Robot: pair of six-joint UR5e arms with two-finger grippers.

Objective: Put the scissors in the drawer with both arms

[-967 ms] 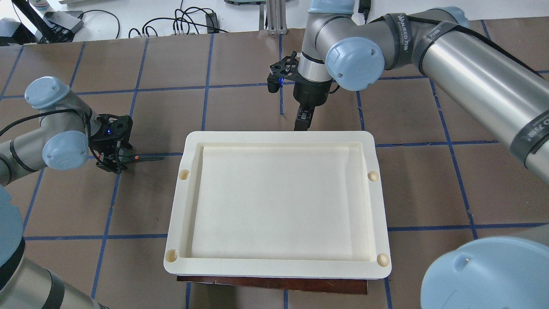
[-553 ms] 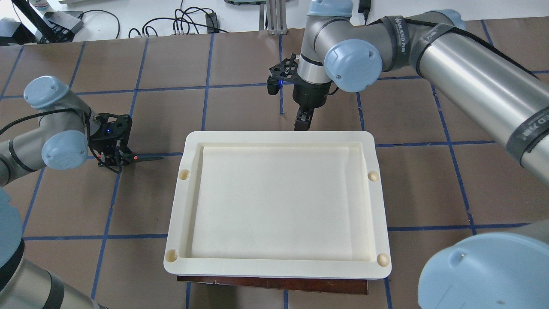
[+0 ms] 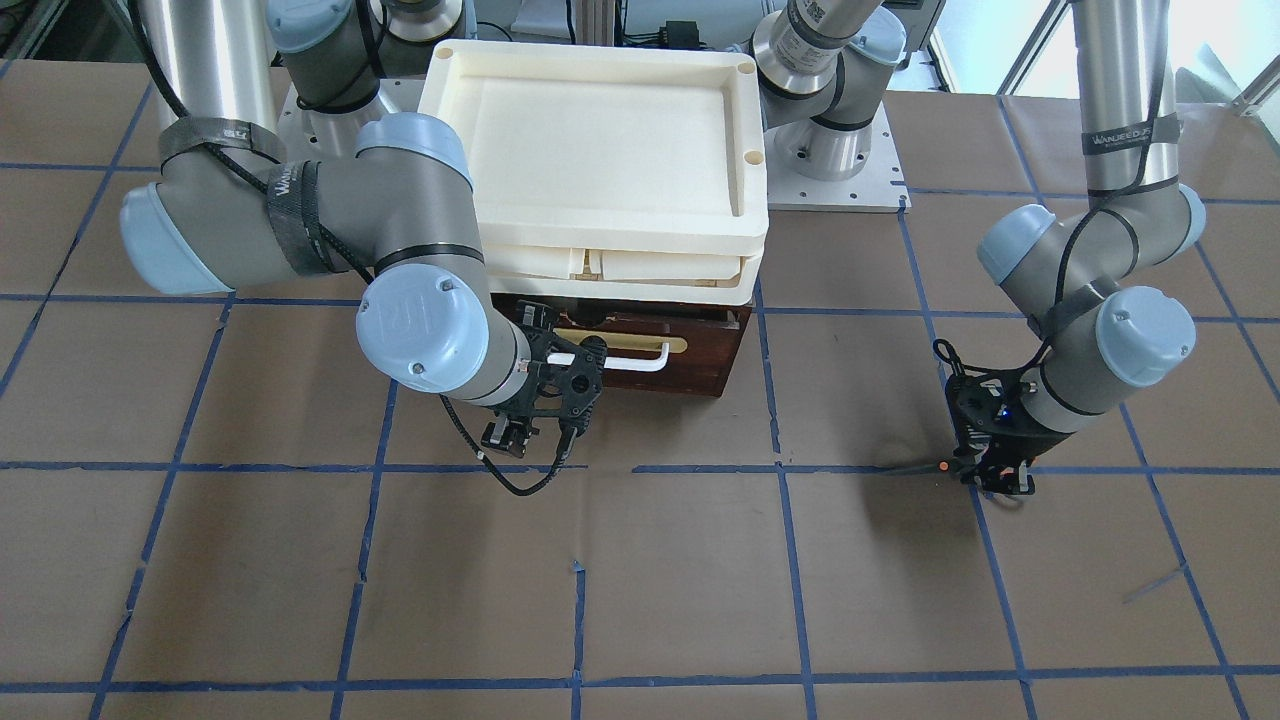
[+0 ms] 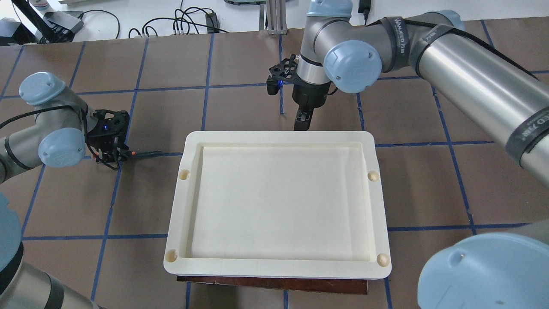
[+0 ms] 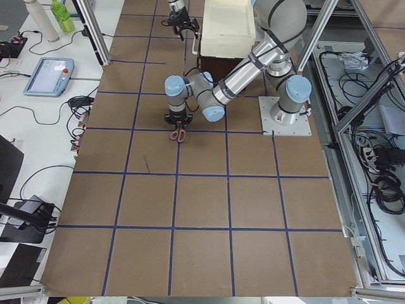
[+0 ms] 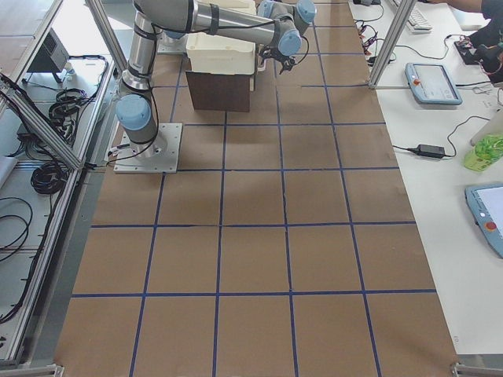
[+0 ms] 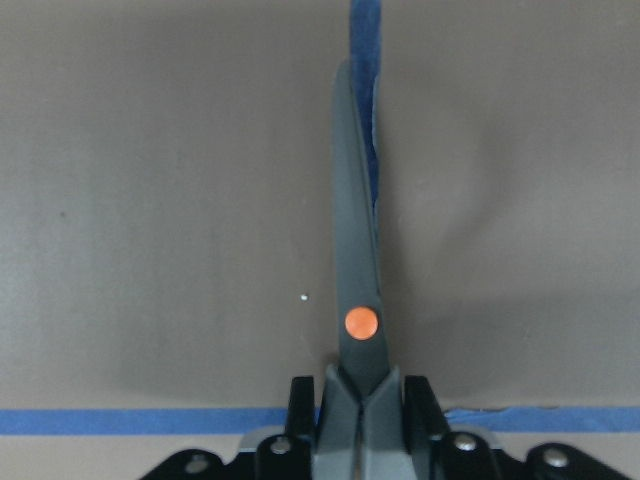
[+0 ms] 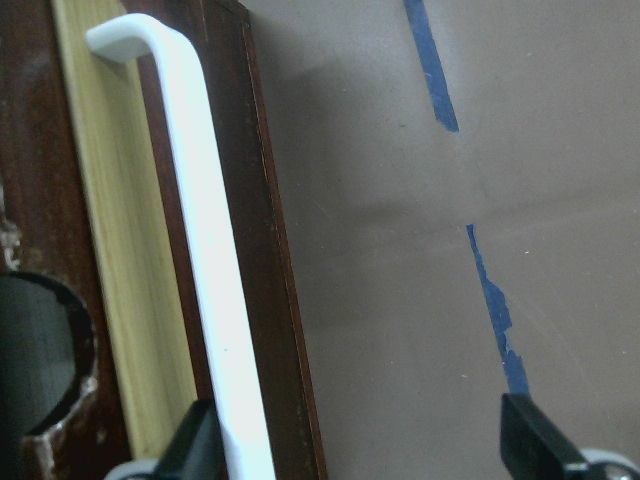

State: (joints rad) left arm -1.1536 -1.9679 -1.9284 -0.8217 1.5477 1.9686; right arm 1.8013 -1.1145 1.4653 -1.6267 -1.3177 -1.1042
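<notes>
My left gripper (image 4: pixel 119 155) is shut on the handle end of the scissors (image 4: pixel 143 153), left of the cream trays. The slim dark blades point toward the trays, just above the table. In the left wrist view the scissors (image 7: pixel 355 250) run straight out from my left gripper (image 7: pixel 362 400), orange pivot dot showing. The dark brown drawer (image 3: pixel 700 358) is closed under the trays. My right gripper (image 3: pixel 580 352) is open at the drawer front, one finger (image 8: pixel 195 440) beside the white bar handle (image 8: pixel 210 280). My right gripper (image 8: pixel 360 440) holds nothing.
Stacked cream plastic trays (image 4: pixel 279 136) sit on top of the drawer cabinet and hide it from above, apart from a brown strip (image 4: pixel 274 284) at the near edge. Brown paper with blue tape lines covers the table. Cables lie beyond the far edge.
My left gripper has closed on the scissors, barely moving from its place. The right arm has barely moved at the drawer front.
</notes>
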